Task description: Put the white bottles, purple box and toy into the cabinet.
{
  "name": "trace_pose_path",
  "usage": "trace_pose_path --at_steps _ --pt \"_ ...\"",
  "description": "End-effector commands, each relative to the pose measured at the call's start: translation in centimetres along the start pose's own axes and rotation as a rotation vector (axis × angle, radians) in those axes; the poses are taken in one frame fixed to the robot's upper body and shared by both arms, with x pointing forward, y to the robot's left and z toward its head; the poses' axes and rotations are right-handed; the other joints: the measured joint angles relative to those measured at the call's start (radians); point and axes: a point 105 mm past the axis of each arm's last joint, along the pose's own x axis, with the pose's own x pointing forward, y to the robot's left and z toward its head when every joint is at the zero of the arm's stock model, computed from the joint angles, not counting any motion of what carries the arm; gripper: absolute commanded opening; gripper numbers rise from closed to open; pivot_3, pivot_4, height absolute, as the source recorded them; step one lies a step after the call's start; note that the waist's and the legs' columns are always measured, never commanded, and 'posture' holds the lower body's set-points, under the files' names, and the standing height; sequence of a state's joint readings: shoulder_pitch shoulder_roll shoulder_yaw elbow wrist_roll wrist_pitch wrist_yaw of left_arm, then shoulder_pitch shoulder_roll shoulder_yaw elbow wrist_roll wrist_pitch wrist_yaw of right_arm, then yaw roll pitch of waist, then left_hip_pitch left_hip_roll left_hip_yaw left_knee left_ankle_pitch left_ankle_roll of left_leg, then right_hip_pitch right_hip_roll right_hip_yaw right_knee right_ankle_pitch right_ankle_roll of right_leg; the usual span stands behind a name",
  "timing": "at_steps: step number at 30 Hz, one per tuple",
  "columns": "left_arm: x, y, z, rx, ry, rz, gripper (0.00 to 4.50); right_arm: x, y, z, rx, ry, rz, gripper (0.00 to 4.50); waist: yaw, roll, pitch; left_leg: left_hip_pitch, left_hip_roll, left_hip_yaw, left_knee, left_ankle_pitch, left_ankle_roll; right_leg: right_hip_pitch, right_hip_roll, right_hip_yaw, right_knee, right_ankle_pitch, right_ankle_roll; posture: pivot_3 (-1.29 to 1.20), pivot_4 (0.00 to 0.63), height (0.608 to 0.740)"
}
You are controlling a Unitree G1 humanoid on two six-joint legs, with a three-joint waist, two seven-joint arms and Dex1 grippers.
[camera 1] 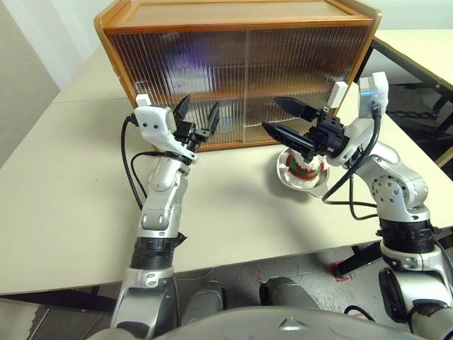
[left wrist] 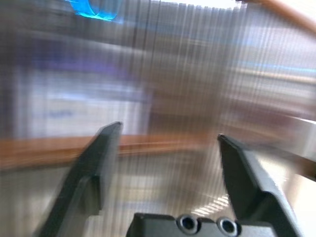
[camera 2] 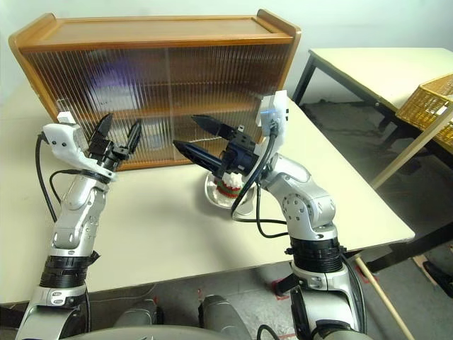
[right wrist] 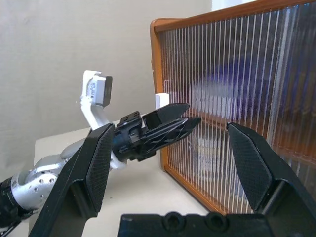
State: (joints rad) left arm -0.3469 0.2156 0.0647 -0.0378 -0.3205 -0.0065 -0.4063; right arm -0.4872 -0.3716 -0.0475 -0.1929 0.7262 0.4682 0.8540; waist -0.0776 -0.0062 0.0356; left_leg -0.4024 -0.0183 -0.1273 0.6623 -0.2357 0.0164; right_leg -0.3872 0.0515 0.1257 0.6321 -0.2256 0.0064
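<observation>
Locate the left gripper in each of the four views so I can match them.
Left eye view: left gripper, left of centre, open, before the cabinet.
Right eye view: far left, before the cabinet's left door.
Left wrist view: its own fingers rise from the bottom.
Right wrist view: centre, beside the cabinet's corner.
Shared landmark: the cabinet's ribbed doors.

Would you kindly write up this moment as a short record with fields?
Cabinet: on the table, both sliding doors shut.
Purple box: a blur behind the ribbed door, upper shelf.
Toy: in the steel bowl before the cabinet, under the right arm.
Left gripper: jaws open, empty.
Right gripper: jaws open, empty.
</observation>
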Motion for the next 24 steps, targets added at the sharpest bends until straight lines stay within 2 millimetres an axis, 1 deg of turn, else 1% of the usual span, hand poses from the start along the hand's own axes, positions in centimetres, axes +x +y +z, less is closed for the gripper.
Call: trace_pose_path --at_steps 1,6,12,16,18,21,24 --pt "-1.1 -0.2 0.8 -0.079 -0.001 -0.199 4.49 -0.4 -0.4 -0.3 -0.015 0.027 -0.037 4.5 -0.001 0.0 0.0 0.0 0.001 0.0 0.0 0.0 0.0 0.0 0.001 0.0 0.0 0.0 -0.001 -0.15 0.03 0.74" --pt "-3.1 0.0 2.0 -0.175 0.018 -0.36 4.49 -1.1 -1.5 -0.3 -0.036 0.039 -0.125 4.5 -0.004 0.001 0.0 0.0 0.005 0.0 -0.001 -0.001 -0.001 -0.002 0.002 -0.001 0.0 0.001 -0.003 -0.15 0.031 0.74" --pt "-5.0 0.0 2.6 -0.258 0.053 -0.446 4.49 -2.2 -3.1 -0.3 -0.046 0.05 -0.242 4.5 -0.007 0.001 0.0 -0.001 0.006 0.0 -0.001 -0.001 -0.001 -0.002 0.002 -0.001 0.0 0.001 -0.003 -0.16 0.031 0.74" --pt "-6.1 -0.2 2.4 -0.292 0.085 -0.479 4.49 -4.8 -5.8 -0.8 -0.036 0.081 -0.436 4.5 -0.007 0.001 -0.001 -0.001 0.006 0.0 -0.001 -0.001 -0.001 -0.003 0.002 -0.001 0.0 0.001 -0.004 -0.16 0.029 0.74" --pt "-6.1 -0.3 2.5 -0.287 0.083 -0.483 4.49 -6.3 -7.3 -0.7 -0.059 0.086 -0.53 4.5 -0.007 0.001 -0.001 -0.001 0.007 0.0 -0.001 -0.001 -0.001 -0.003 0.001 -0.001 0.0 0.001 -0.004 -0.16 0.026 0.74" --pt "-6.2 -0.4 2.4 -0.272 0.084 -0.489 4.49 -7.7 -8.7 -0.7 -0.095 0.111 -0.607 4.5 -0.008 0.002 -0.001 -0.001 0.009 0.0 -0.001 -0.001 -0.001 -0.004 -0.001 -0.001 0.0 0.002 -0.006 -0.16 0.026 0.74" --pt "-6.2 -0.5 2.4 -0.273 0.084 -0.492 4.5 -9.3 -10.5 -0.8 -0.11 0.13 -0.715 3.87 -0.01 0.004 -0.002 -0.001 0.011 0.0 -0.001 -0.001 -0.001 -0.004 0.001 -0.001 0.0 0.003 -0.006 -0.16 0.024 0.74"
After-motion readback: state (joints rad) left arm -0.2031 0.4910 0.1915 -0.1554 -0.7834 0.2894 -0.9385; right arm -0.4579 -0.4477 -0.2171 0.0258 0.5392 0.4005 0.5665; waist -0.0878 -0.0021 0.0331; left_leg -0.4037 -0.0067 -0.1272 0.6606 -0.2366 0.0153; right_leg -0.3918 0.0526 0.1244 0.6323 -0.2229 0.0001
